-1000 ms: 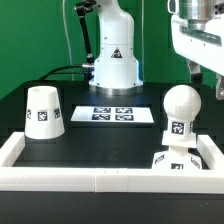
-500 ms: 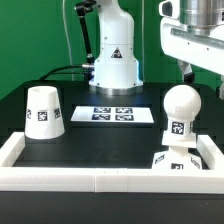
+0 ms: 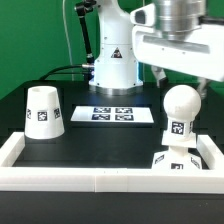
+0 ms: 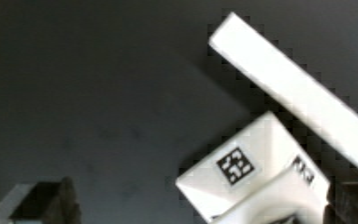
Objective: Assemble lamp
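Note:
The white ball-topped bulb [image 3: 180, 110] stands upright on the flat square base [image 3: 187, 160] at the exterior view's right, close to the white wall. The truncated-cone shade [image 3: 44, 110] stands on the black table at the exterior view's left. My gripper [image 3: 180, 80] hangs behind the bulb, open and empty, touching nothing. In the wrist view my gripper [image 4: 197, 205] shows two dark fingertips [image 4: 43, 200] wide apart. A white tagged lamp part [image 4: 247, 170], which looks like the base, lies between them and well below them.
The marker board [image 3: 120, 114] lies flat in the middle of the table. A low white wall [image 3: 100, 180] frames the table's front and sides, and it shows as a strip in the wrist view [image 4: 291, 75]. The robot's white pedestal [image 3: 113, 65] stands behind the marker board.
My gripper has moved toward the exterior view's left, from beside the bulb's far right to behind it. The lamp parts have not moved.

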Tool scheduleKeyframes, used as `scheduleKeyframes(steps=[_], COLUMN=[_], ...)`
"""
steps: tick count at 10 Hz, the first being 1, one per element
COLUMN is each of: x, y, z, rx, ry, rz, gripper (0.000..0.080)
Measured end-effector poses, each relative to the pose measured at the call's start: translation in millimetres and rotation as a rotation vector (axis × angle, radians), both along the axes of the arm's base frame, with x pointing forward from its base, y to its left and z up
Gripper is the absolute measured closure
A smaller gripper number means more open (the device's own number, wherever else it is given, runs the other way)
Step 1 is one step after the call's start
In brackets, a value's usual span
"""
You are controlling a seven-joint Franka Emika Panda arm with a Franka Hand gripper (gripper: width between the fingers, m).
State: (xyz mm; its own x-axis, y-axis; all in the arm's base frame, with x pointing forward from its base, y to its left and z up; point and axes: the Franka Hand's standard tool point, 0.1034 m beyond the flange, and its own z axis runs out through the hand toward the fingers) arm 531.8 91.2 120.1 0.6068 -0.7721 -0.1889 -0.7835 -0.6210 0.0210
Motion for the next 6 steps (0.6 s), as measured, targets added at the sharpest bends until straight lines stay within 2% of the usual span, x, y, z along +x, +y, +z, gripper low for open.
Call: scheduleKeyframes(steps=[2, 4, 6], x=[1.7, -2.8, -13.2], y=[-2.9, -16.4, -41.3], z=[-0.8, -2.5, -6.1], rx=[0.000, -0.012, -0.040], ry=[-0.002, 0.005, 0.003], rz=[0.002, 0.127, 0.329], gripper=[0.0101, 0.0101, 0.0101])
